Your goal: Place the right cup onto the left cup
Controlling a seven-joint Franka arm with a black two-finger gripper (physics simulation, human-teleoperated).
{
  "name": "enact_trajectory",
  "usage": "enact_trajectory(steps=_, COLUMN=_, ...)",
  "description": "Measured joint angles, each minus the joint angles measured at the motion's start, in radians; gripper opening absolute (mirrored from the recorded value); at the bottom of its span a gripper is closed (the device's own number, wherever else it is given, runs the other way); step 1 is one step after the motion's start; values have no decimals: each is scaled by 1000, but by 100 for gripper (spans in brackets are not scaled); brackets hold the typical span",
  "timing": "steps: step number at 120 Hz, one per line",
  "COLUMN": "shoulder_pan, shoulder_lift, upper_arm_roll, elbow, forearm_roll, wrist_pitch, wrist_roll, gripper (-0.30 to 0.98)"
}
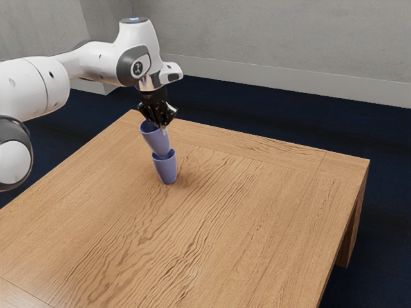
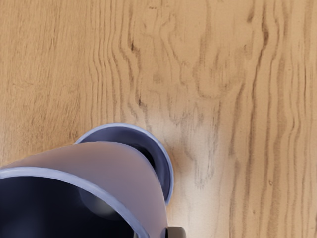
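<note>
Your arm [image 1: 95, 61] is glossy white, rounded shells, dark grey joint trim. You've got a dark top cap [image 1: 133, 20] with a small blue mark, a round badge [image 1: 137, 68] on grey, and a black, angular pincer [image 1: 163, 128].

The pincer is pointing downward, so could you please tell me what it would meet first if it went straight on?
Most likely the lower cup, met by the base of the upper cup that the pincer holds; whether the two cups touch now is unclear.
</note>
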Motion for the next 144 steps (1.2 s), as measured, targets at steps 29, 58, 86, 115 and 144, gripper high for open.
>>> enact_trajectory(steps=29, shoulder_pan=0, shoulder_lift=11, upper_arm_roll=-1, elbow=0, forearm_roll=2, wrist_pitch=1, wrist_roll=1, gripper=-10)
enact_trajectory(steps=58, shoulder_pan=-8, shoulder_lift=33, upper_arm_roll=6, elbow=14, forearm_roll=1, wrist_pitch=2, wrist_roll=2, gripper=-10)
enact_trajectory(steps=86, shoulder_pan=-9, shoulder_lift=40, upper_arm_roll=10, elbow=14, forearm_roll=1, wrist_pitch=8, wrist_roll=2, gripper=-9)
enact_trajectory(steps=115, shoulder_pan=-16, shoulder_lift=39, upper_arm_roll=5, elbow=6, forearm_roll=-5, wrist_pitch=14, wrist_roll=5, gripper=21)
enact_trajectory(steps=144, shoulder_pan=-34, shoulder_lift=-69, upper_arm_roll=9, elbow=-48, forearm_roll=-8, wrist_pitch=15, wrist_roll=7, gripper=43)
